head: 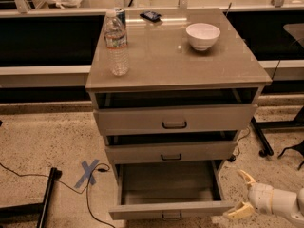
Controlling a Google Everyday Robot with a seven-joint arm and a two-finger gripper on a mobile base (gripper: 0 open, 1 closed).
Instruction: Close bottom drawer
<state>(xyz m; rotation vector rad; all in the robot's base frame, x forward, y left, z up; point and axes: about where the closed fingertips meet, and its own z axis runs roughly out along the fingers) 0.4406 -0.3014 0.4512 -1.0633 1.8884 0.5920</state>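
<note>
Camera view: beneath the desk's [171,61] front edge, the bottom drawer [166,186] stands pulled far out, so closing is all still to do. The gripper [243,194], fingers spread apart and empty, waits beside the drawer's front right corner.

You will find no wording here that can be read. The water bottle [116,42], well above the bottom drawer [166,184], wears a label, but its print is illegible. A blue tape X [88,172] marks the floor left of that drawer. The gripper [239,194] hangs just right of the drawer's front corner, fingers spread.
</note>
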